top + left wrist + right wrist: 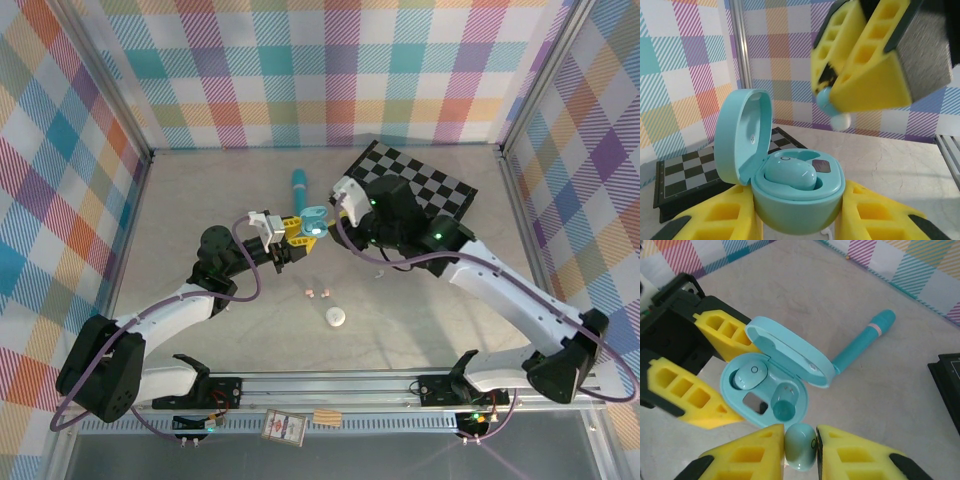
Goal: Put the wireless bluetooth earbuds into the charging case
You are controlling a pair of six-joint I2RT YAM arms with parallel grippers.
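Teal plastic sits at the centre of the top view. There the open charging case [767,390] is clamped from both sides by the left fingers [715,220], drawn in snugly on its base, with the lid [742,135] tipped back toward the left of the left wrist view. One light-blue earbud [751,376] already sits in its well, and the neighbouring well [784,402] is empty. The right fingers [745,455], nearly closed, pinch the second earbud [800,445] at the bottom centre of the right wrist view, just beside the case rim and not yet in. So the teal pair looks about half done. Lower in the top view, two pink earbuds [315,293] and a white oval case [335,317] lie apart on the surface [400,330], apparently waiting.
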